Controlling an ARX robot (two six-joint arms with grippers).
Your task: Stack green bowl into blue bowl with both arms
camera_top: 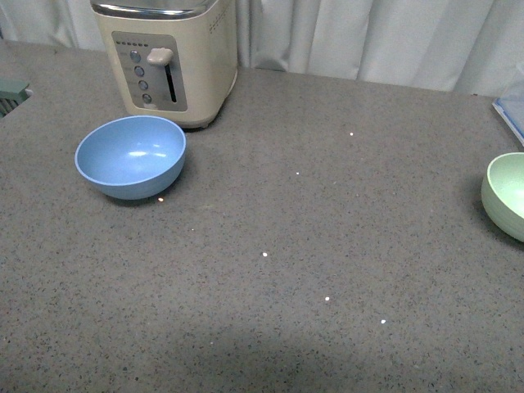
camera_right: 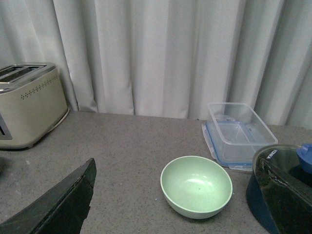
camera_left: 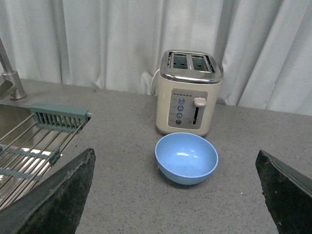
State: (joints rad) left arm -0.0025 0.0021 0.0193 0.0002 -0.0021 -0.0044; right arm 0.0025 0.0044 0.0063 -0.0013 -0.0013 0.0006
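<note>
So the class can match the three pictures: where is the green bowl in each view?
Front view: green bowl at the right edge, partly cut off.
Left wrist view: not in it.
Right wrist view: green bowl on the counter, beside the clear container.
Shared landmark: the cream toaster.

one blue bowl (camera_top: 131,155), one green bowl (camera_top: 506,195), one toaster (camera_top: 168,57), one clear container (camera_right: 239,134).

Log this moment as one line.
green bowl: far right, empty | blue bowl: by toaster, empty | left gripper: open | right gripper: open
</note>
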